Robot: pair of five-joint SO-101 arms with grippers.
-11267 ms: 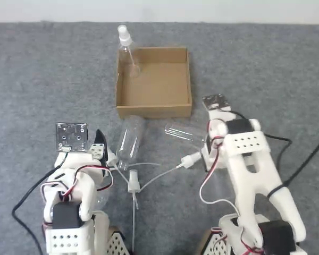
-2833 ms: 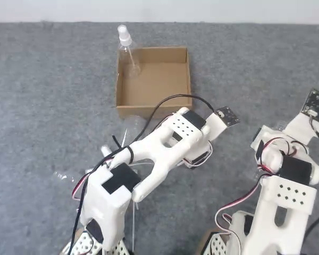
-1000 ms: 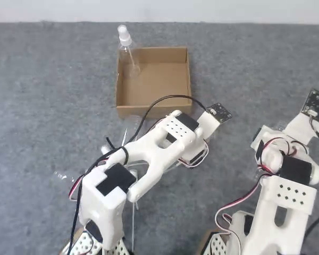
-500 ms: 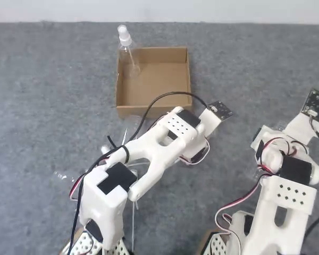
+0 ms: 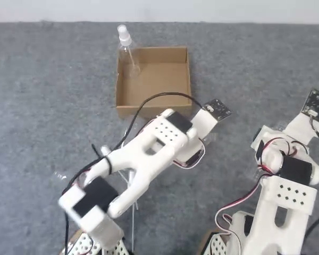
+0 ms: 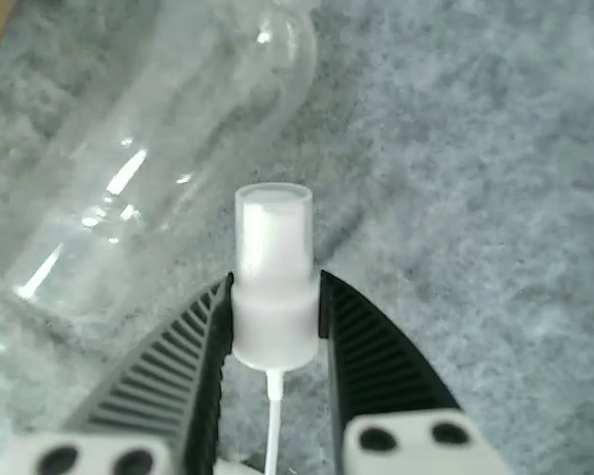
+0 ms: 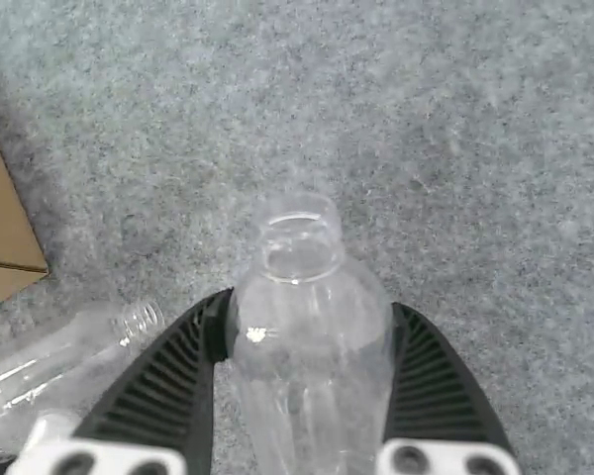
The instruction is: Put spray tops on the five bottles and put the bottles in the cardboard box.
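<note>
- Left gripper (image 6: 274, 297): clamps a white spray top (image 6: 273, 287) by its collar, with the thin tube trailing back between the fingers.
- Spray top: hangs over the grey table (image 6: 495, 148), just beside a clear bottle (image 6: 158, 139) that lies on its side.
- Left arm (image 5: 149, 151): stretches slantwise from the table's near edge toward the near wall of the cardboard box (image 5: 154, 110).
- Right gripper (image 7: 302, 341): closes around the shoulder of a second clear bottle (image 7: 312, 396), whose neck is open and uncapped.
- Right arm (image 5: 284, 183): stands by the table's right edge, well apart from the box.
- Uncapped bottle (image 7: 74, 346): lies on the table near a box corner (image 7: 5, 233); cannot tell whether it is the one beside the spray top.
- Capped bottle (image 5: 126, 45): leans at the box's far left corner, spray top already on.
</note>
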